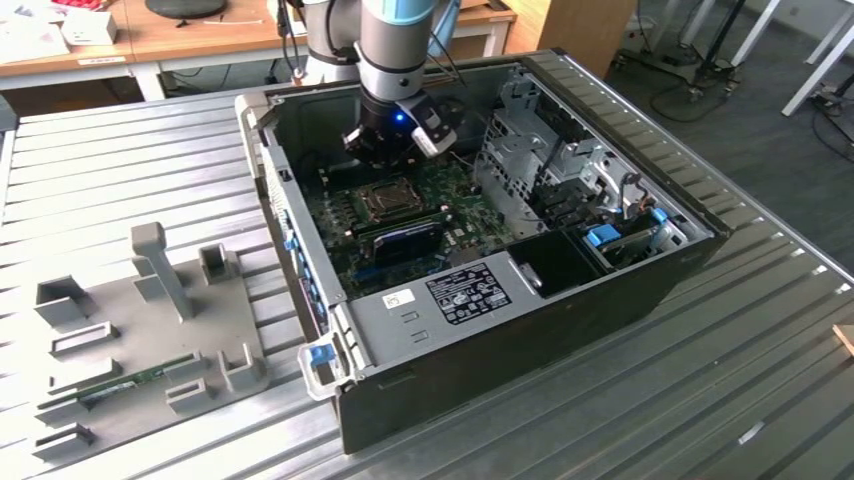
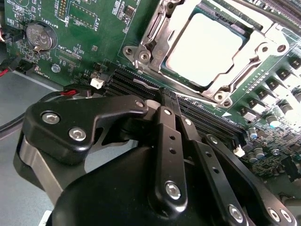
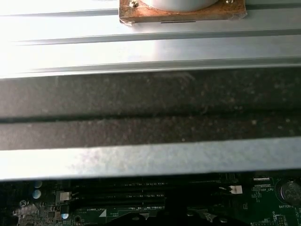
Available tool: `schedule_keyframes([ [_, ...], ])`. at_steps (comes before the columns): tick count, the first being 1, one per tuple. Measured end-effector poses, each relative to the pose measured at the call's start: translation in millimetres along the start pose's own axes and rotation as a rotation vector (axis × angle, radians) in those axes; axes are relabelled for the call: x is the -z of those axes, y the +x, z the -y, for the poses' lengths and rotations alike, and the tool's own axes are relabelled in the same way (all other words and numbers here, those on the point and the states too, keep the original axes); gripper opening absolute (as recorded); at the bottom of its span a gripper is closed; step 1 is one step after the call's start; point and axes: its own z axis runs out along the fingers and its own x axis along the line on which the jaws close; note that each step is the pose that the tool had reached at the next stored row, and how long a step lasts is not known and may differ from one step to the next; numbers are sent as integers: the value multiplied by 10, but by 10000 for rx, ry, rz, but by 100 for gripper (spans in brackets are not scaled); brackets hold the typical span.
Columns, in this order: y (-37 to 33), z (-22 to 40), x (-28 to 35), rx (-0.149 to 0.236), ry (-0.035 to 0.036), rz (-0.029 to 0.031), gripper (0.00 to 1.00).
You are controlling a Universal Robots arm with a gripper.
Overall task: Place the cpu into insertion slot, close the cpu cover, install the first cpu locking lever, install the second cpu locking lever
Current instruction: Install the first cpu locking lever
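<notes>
Claw [image 2: 170, 100], pinched together, hides part of the memory slots [image 2: 128, 78].

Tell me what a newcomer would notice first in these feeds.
The open computer case on the slatted table, with the arm reaching into it, dominates the exterior view. In the second wrist view, the bright cpu sits framed by the silvery cpu cover, with the black end effector close by.
</notes>
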Motion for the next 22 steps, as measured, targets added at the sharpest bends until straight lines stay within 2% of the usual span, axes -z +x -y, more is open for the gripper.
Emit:
schedule_keyframes([
  [8, 0, -5, -2, -8, -109, -4, 11],
  [15, 0, -5, -1, -8, -116, -7, 11],
  [18, 0, -6, 3, -13, -190, -11, 11],
  [22, -2, -12, 33, -16, -241, -13, 11],
])
